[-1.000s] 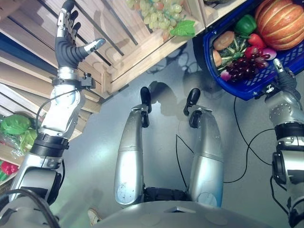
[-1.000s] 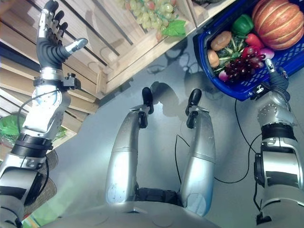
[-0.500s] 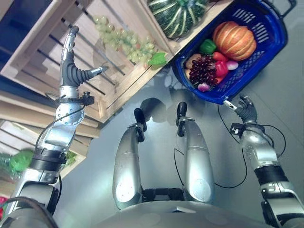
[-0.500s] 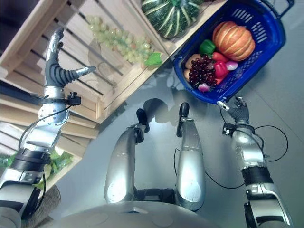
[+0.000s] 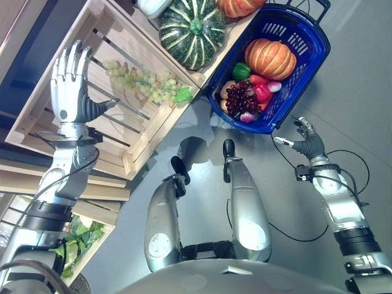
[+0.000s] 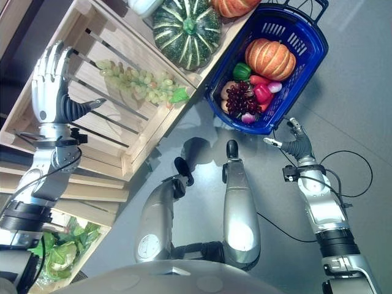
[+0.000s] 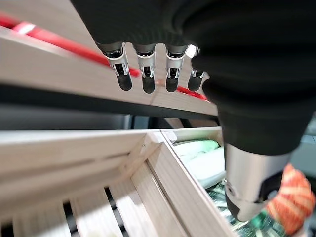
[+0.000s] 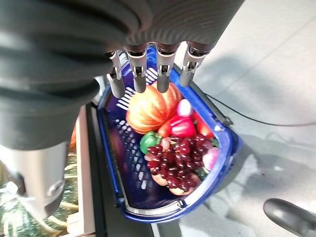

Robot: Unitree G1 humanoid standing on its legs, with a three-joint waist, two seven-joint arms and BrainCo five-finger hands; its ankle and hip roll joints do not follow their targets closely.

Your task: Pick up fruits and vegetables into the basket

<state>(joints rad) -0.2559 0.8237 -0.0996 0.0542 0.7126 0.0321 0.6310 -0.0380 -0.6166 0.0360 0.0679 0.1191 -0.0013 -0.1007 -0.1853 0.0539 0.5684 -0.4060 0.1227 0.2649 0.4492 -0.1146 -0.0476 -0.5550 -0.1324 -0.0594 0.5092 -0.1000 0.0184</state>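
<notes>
A blue basket [image 5: 308, 50] lies on the grey floor beside the wooden crates. It holds an orange pumpkin [image 5: 270, 58], a green pepper [image 5: 241, 70], a red pepper [image 5: 261, 93] and dark grapes [image 5: 237, 98]. My right hand [image 5: 308, 145] hovers open just short of the basket's near end, apart from it, and its straight fingers [image 8: 163, 66] point at the basket [image 8: 116, 165]. Green grapes [image 5: 146, 87] lie in a slatted crate [image 5: 135, 131]. My left hand [image 5: 69, 86] is raised open over that crate's left side, fingers [image 7: 144, 79] straight, holding nothing.
A striped green pumpkin [image 5: 192, 32], an orange pumpkin [image 5: 240, 6] and a white vegetable [image 5: 150, 5] sit in the crate to the left of the basket. Leafy greens [image 5: 76, 241] fill a lower crate at the left. Grey floor spreads to the right of the basket.
The whole view has shifted, so the camera moved. My right hand, at the basket's rim a second ago, now hangs apart from it. My left hand has turned flat towards the camera.
</notes>
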